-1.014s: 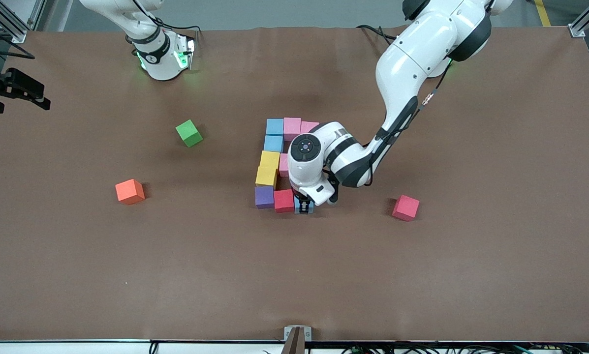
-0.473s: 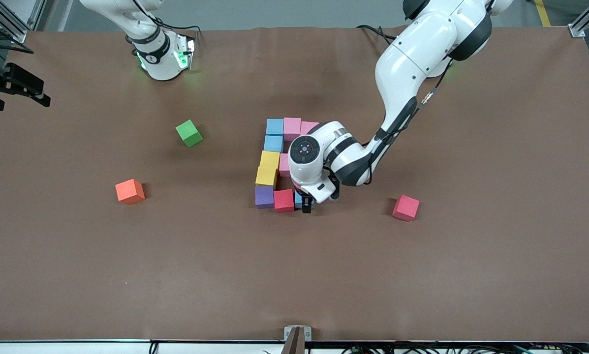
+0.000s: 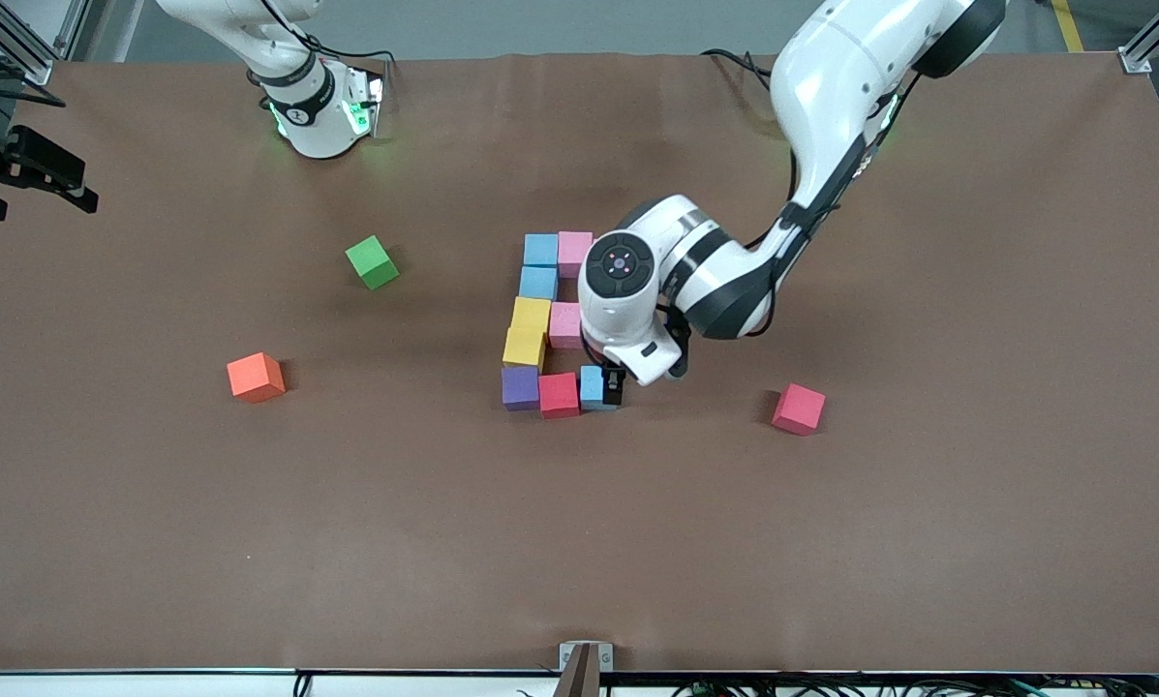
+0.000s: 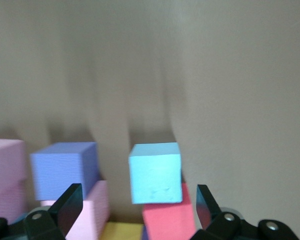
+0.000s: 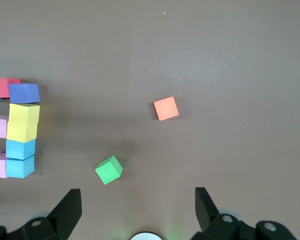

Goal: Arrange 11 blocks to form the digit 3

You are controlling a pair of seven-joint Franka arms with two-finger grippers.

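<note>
The blocks form a figure at mid-table: light blue [image 3: 540,249] and pink [image 3: 575,252] cubes farthest from the front camera, then light blue [image 3: 538,283], two yellow [image 3: 527,329], pink [image 3: 565,324], purple [image 3: 520,387], red [image 3: 559,394] and light blue [image 3: 594,387]. My left gripper [image 3: 612,386] is open and empty just above that last light blue cube [image 4: 155,172], its jaws wide apart [image 4: 138,195]. The arm hides part of the figure; the left wrist view shows another purple cube [image 4: 65,170]. My right gripper [image 5: 137,200] is open, waiting high near its base.
A green cube [image 3: 372,261] and an orange cube [image 3: 256,377] lie toward the right arm's end. A loose red-pink cube [image 3: 798,409] lies toward the left arm's end. Bare brown table [image 3: 579,542] lies nearer the front camera.
My left gripper let go of the light blue cube beside the red one, opened and rose, moving toward the bases. The middle pink cube now shows. The right arm stayed still.
</note>
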